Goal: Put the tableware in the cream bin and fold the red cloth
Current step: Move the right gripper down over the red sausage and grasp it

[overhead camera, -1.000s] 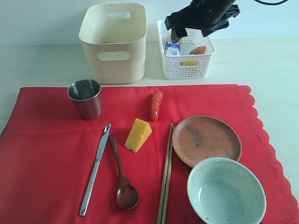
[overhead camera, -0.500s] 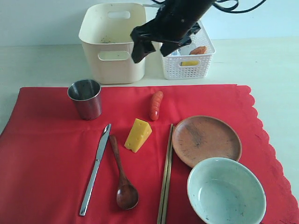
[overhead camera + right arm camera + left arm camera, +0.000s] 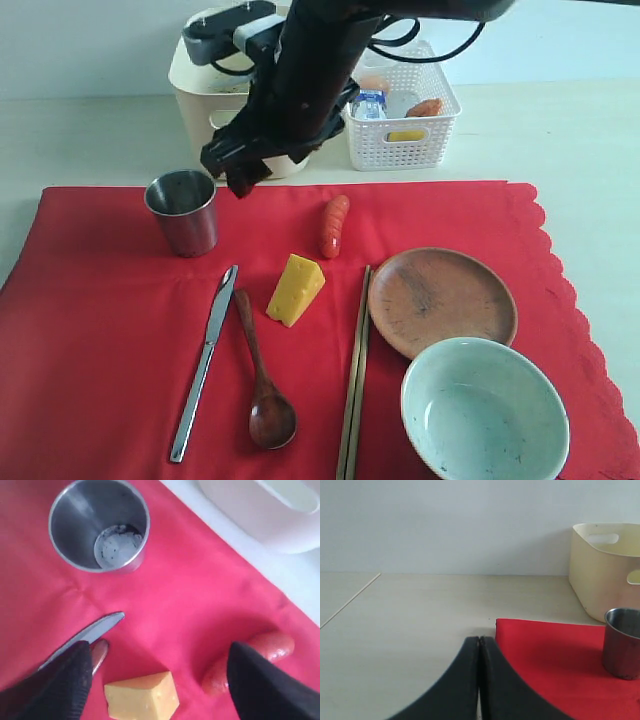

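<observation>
left claw (image 3: 479, 641) closed | steel cup (image 3: 622, 645) on red cloth (image 3: 545, 652) | cream bin (image 3: 597, 575) seemingly behind

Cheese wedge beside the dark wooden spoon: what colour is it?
Plain yellow; the yellow cheese wedge shows best in the exterior view.

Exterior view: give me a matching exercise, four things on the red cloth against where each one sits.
Things:
1. steel cup
2. cheese wedge
3. pale green bowl
4. sausage

Places:
A. between the spoon and the chopsticks
B. bottom right of the view
C. upright on the top left part of the red cloth
D. closest to the white basket

Pairs: 1-C, 2-A, 3-B, 4-D
</observation>
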`<control>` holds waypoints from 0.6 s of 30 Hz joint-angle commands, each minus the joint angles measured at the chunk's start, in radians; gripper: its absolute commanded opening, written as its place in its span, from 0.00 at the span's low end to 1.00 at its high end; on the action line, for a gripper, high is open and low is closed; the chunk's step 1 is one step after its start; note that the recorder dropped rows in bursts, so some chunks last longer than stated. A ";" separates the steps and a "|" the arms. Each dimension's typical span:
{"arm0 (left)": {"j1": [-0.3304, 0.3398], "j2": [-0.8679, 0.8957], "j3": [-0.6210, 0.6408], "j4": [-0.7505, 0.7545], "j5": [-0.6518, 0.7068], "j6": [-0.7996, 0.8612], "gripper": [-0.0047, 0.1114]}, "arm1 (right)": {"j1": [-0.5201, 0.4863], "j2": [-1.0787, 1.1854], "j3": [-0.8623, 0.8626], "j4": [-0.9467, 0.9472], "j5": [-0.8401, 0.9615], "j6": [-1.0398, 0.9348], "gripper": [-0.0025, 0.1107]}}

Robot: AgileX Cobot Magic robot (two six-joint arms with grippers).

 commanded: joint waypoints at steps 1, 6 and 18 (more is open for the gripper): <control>0.001 -0.005 0.000 -0.008 -0.003 0.000 0.04 | 0.011 -0.014 0.103 -0.006 -0.059 0.006 0.45; 0.001 -0.005 0.000 -0.008 -0.003 0.000 0.04 | 0.011 -0.019 0.184 -0.001 -0.133 0.008 0.28; 0.001 -0.005 0.000 -0.008 -0.003 0.000 0.04 | 0.011 -0.019 0.184 -0.065 -0.132 -0.026 0.47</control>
